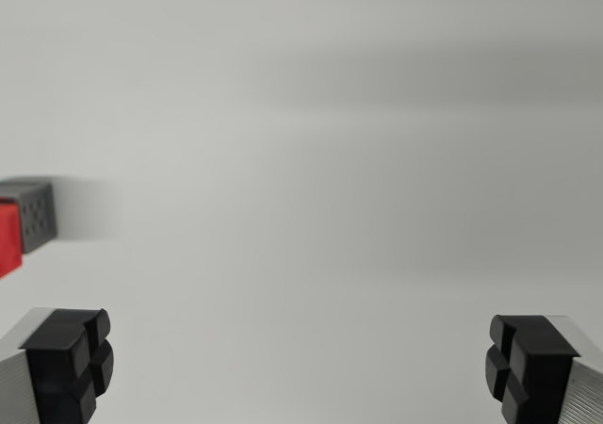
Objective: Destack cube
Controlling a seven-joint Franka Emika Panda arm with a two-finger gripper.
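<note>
At the wrist view's left edge a grey cube (33, 215) with small holes in its side rests on the white surface. A red cube (8, 239) shows only as a cut-off corner right beside it, nearer to me; whether they touch or one is stacked on the other I cannot tell. My gripper (300, 363) is open wide, with one black fingertip (71, 363) at the lower left and the other at the lower right. Nothing lies between them. Both cubes are to the left of the fingers and farther off.
A plain white surface (320, 179) fills the rest of the view, with soft grey shadow bands across its upper part.
</note>
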